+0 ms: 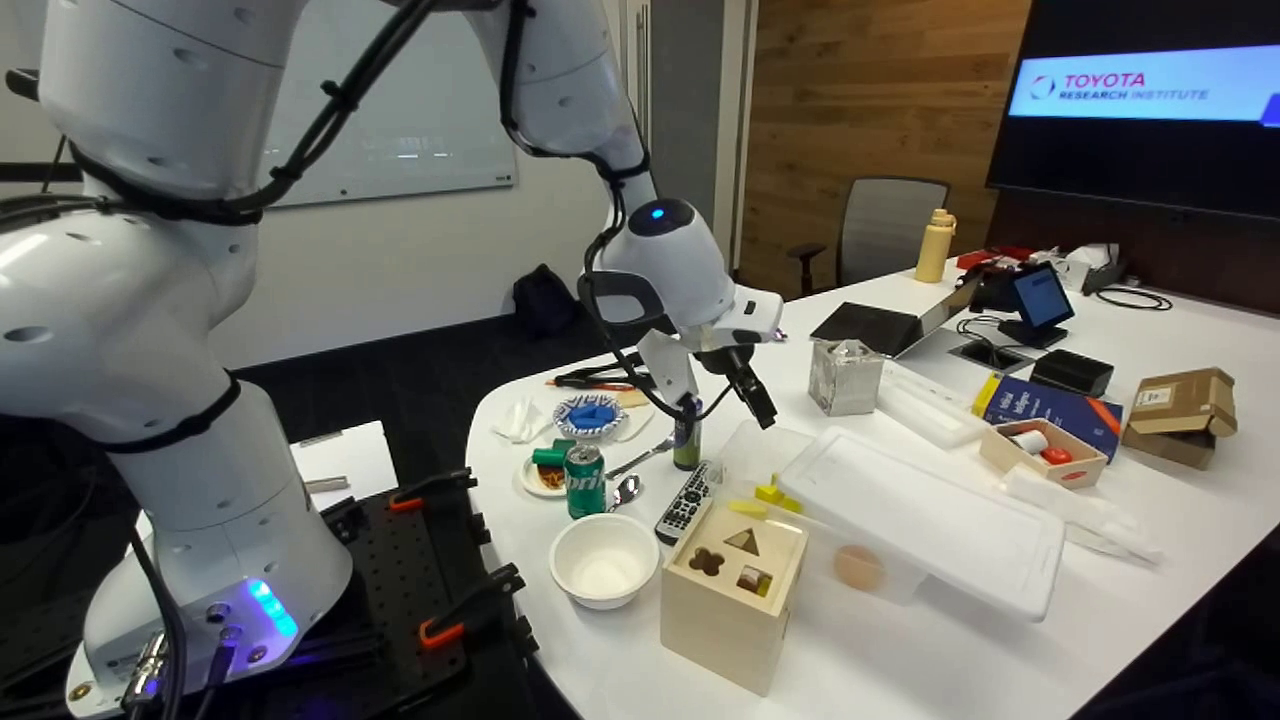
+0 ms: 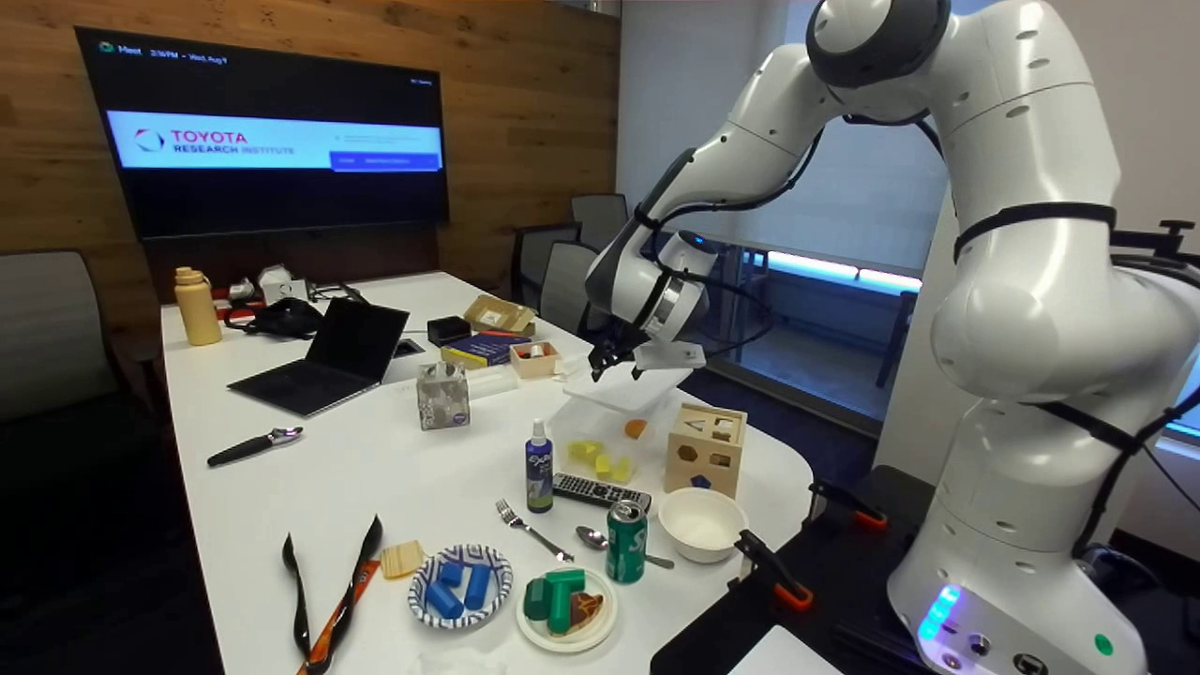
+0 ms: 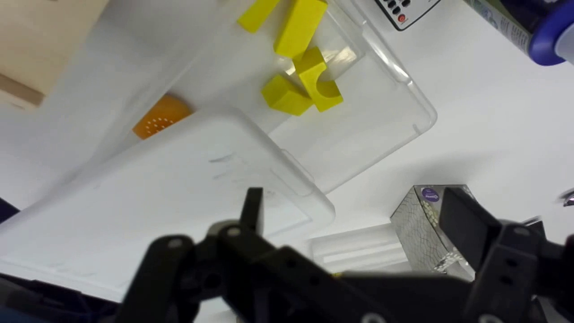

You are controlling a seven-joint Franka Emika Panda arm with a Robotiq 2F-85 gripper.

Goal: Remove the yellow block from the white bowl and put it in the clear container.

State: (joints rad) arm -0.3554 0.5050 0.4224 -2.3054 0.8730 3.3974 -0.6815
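Presently, four yellow blocks (image 3: 306, 65) lie in the clear container (image 3: 372, 130); which of them the task means cannot be told. All are bright, evenly coloured and smooth-faced. One is an oblong bar (image 3: 299, 29), one an arched block (image 3: 309, 72) with a half-round recess, one a stubby block (image 3: 284, 95) that appears to touch the arched block, and one a narrow block (image 3: 258, 15) reaching the top of the wrist view. The container is see-through plastic with a glossy rim and rounded corners; a frosted white lid (image 3: 179, 193) covers part of it. It stands on the worktop (image 2: 375, 478), inward of the edge nearest the robot base (image 1: 220, 520). Close to that edge stands the white bowl (image 1: 605, 565), round and plain. Beside the bowl, near the worktop's rounded corner, is a pale wooden box (image 1: 725, 620) with shaped cut-outs. As to direction in the wrist view: the oblong bar's long axis runs from lower left to upper right, as does the narrow block's; the arched block's runs from upper left to lower right, its recess opening to the right. The fingers (image 3: 252, 208) are released, standing apart, and hang above the worktop in both exterior views.
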